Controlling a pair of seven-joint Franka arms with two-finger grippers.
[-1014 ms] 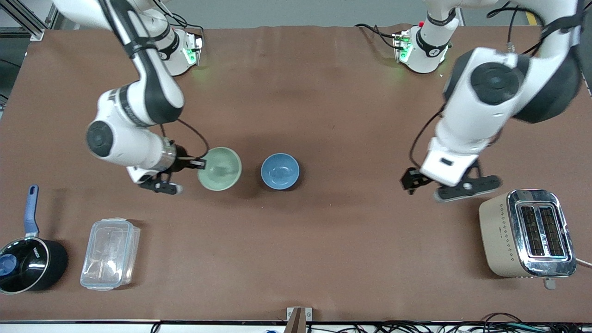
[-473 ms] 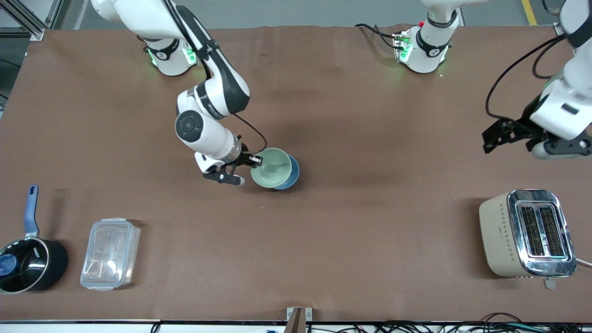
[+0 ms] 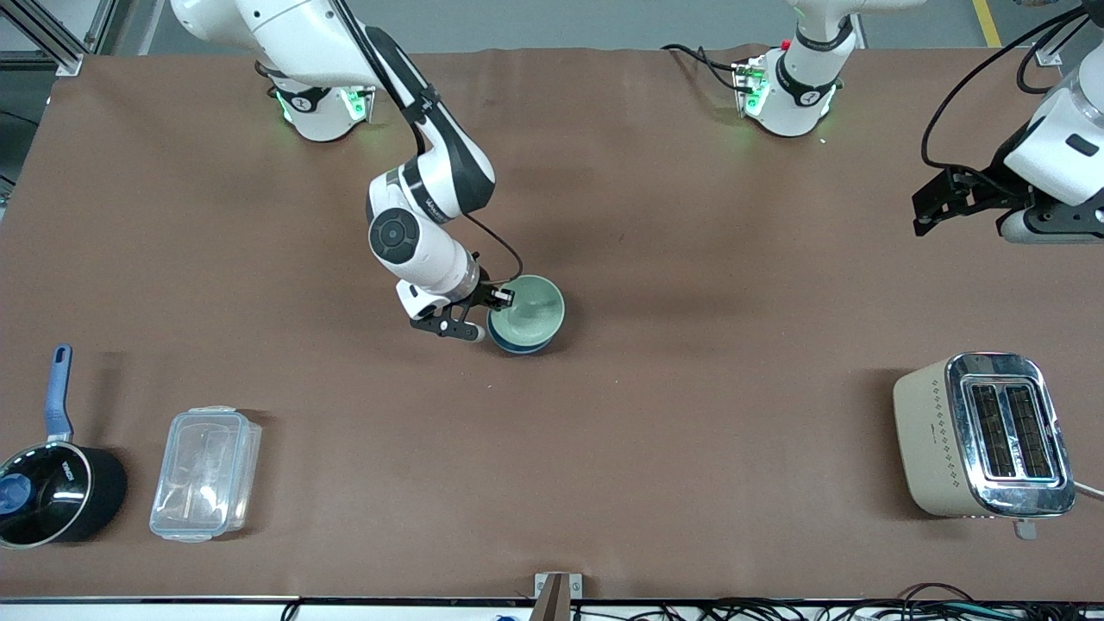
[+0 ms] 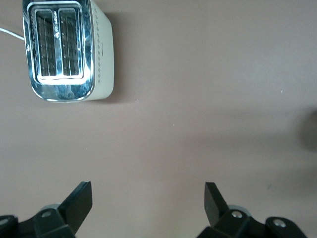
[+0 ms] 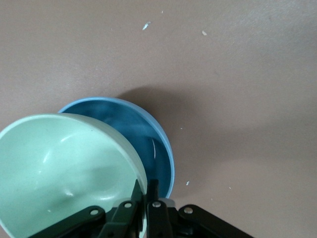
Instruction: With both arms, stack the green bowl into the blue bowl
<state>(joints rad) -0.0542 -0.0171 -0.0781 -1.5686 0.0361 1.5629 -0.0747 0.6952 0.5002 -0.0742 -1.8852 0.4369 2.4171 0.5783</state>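
Mid-counter, the right claw [image 3: 502, 297] pinches the rim of the green bowl [image 3: 532, 309], tilted inside the blue bowl [image 3: 517, 343]; the right wrist view best reveals the blue interior. The left claw [image 4: 148, 201] hangs spread wide near the toaster [image 4: 67, 49].

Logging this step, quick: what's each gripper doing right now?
Right gripper: closed on the green bowl's rim, over the blue bowl.
Left gripper: open, empty, over bare table.

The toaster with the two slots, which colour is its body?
The toaster body is beige, with a shiny chrome top; the front view shows it best.
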